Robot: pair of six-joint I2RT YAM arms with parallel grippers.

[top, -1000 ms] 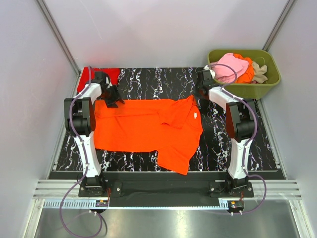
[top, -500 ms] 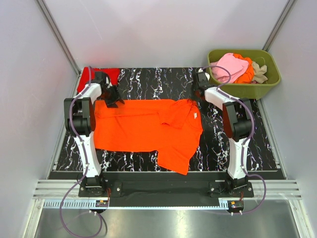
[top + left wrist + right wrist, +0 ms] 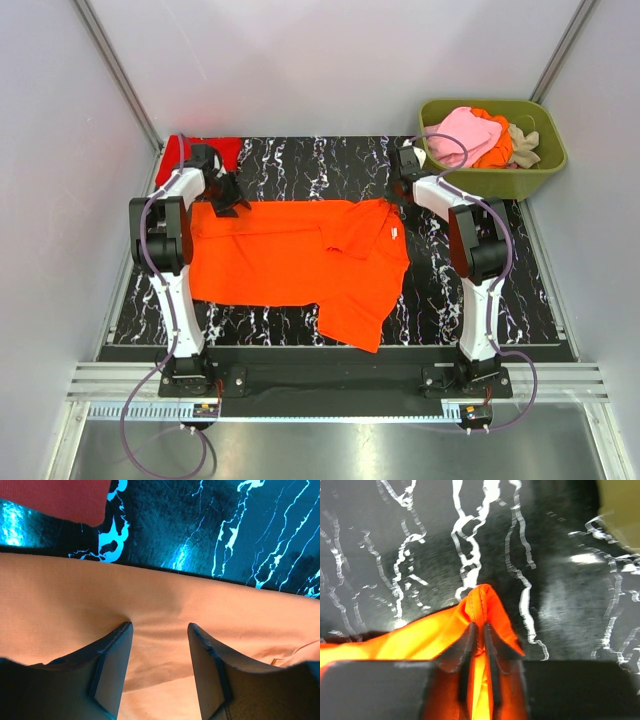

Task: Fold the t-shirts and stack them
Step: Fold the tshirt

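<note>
I'm pinching the orange t-shirt (image 3: pixel 290 262) at its far corner with my right gripper (image 3: pixel 478 630). My left gripper (image 3: pixel 160 626) is resting on it, jaws apart. Folding is under way, and the t-shirts (image 3: pixel 465 130) in the tub (image 3: pixel 520 182) are waiting.

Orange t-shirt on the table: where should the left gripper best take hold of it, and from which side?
Probably its far left edge, from above. The orange t-shirt lies flat there, edge straight on the table, and the open left gripper stands over it, fingertips on the cloth. The right gripper pinches a raised fold at the far right.
</note>
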